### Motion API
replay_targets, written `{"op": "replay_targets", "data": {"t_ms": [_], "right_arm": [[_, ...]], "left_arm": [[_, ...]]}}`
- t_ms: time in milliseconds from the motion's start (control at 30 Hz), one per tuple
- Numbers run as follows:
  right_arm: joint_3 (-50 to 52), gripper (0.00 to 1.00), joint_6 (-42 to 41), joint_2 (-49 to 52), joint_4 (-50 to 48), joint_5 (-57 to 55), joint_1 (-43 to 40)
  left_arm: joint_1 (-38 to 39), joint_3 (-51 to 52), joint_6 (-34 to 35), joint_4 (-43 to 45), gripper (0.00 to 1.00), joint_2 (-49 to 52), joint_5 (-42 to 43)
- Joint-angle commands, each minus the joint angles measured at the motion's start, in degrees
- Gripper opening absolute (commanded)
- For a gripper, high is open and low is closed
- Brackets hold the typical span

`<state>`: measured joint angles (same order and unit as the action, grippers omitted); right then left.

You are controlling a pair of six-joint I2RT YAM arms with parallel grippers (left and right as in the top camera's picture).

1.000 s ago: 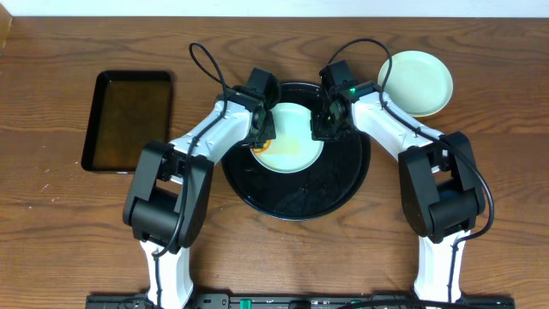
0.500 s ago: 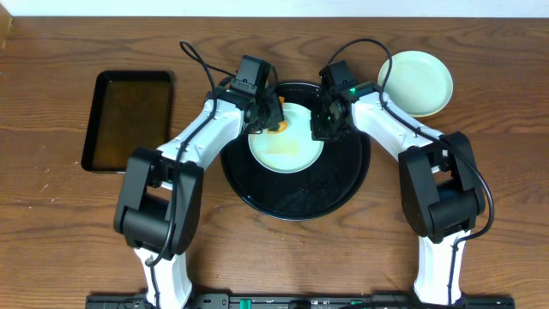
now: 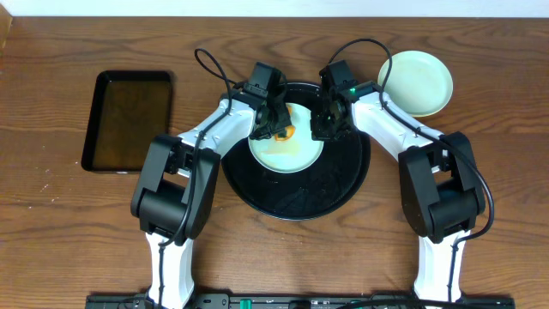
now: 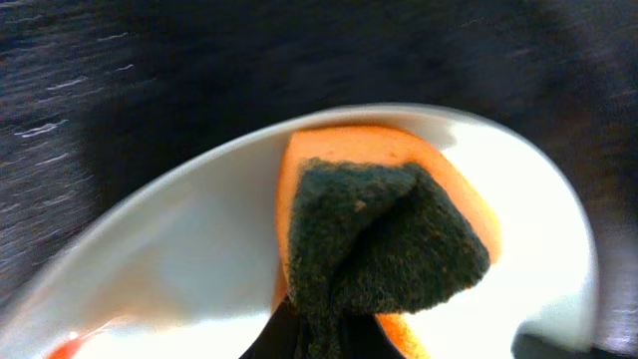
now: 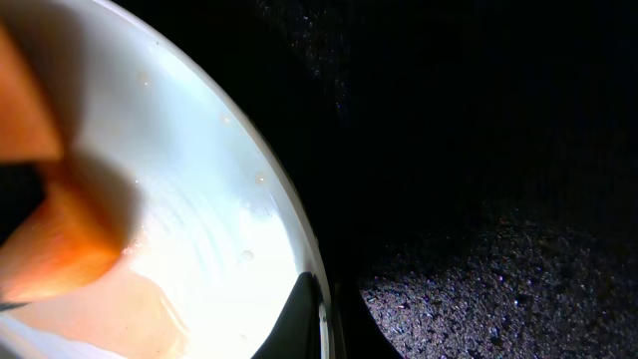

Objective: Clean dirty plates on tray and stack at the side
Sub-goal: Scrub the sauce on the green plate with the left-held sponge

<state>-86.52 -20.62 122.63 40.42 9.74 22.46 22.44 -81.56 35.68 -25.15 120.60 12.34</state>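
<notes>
1. Overhead: left gripper [image 3: 273,129] clamped on sponge [image 3: 290,132], pressing onto plate [image 3: 287,153] near its 12 o'clock. Right gripper [image 3: 328,124] pinching the same plate's rim at 3 o'clock. Plate inside tray [image 3: 296,202], toward tray's 12 o'clock. Second plate [image 3: 418,81] off the tray on bare wood at 2 o'clock; single or stacked, cannot tell.
2. Left wrist: sponge [image 4: 389,229] folded, dark scourer outward, orange foam behind, touching plate [image 4: 169,269]. Soft, squashes under pressure. Orange smear [image 4: 70,346] at lower left of view, not yet wiped.
3. Right wrist: one finger [image 5: 302,311] on each side of the rim of plate [image 5: 199,199], tray [image 5: 478,279] just beside. Wet-looking film, so probably slippery. Stiff, light, likely breakable; best held at the rim, opposite the scrubbing, firm without crushing.
</notes>
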Motion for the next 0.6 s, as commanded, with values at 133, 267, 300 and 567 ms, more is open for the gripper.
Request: {"op": "replay_targets", "data": {"t_ms": [133,267,300,567], "right_arm": [[1.4,0.01,-0.6,2.5,0.7,-4.3,0.5],[1.4,0.01,-0.8,2.5,0.7,-4.4,0.5],[1.4,0.01,-0.8,2.5,0.7,-4.3,0.5],[1.4,0.01,-0.8,2.5,0.7,-4.3,0.5]], "left_arm": [[-0.5,2.7,-3.1,-13.3,0.07,-3.0,-30.6],[-0.5,2.7,-3.1,-14.9,0.08,-8.0,-36.1],[-0.5,2.7,-3.0,-14.8,0.07,-9.5,-35.9],[0.2,2.7,-2.4,-11.2,0.07,-11.9,-18.2]]}}
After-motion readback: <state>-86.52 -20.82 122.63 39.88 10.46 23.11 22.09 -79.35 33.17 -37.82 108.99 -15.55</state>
